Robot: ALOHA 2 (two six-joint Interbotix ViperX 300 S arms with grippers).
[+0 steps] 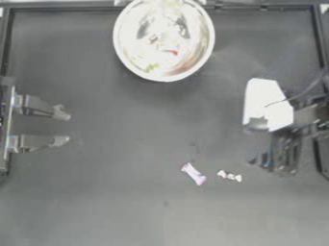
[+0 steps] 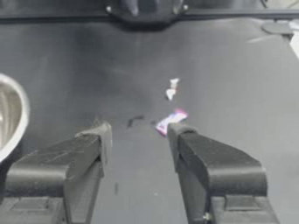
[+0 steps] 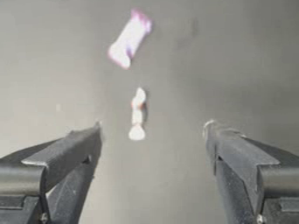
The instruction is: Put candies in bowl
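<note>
The shiny whitish bowl (image 1: 126,29) stands at the table's far middle, with a red-pink candy (image 1: 170,52) and a yellow-green candy (image 1: 149,67) inside it. On the table nearer the front lie a purple-white candy (image 1: 193,173) (image 2: 171,120) (image 3: 130,38) and a small whitish candy (image 1: 230,176) (image 2: 172,87) (image 3: 137,113). My right gripper (image 1: 267,161) (image 3: 152,127) hovers open just right of the whitish candy, which lies a little ahead of its jaws. At the left edge my left gripper (image 1: 62,127) (image 2: 140,131) is parked open, holding nothing.
The bowl's rim (image 2: 15,127) shows beside the left jaws. A white wrist cover (image 1: 265,103) of the right arm hangs over the table's right side. A raised dark rail (image 1: 64,7) runs along the back edge.
</note>
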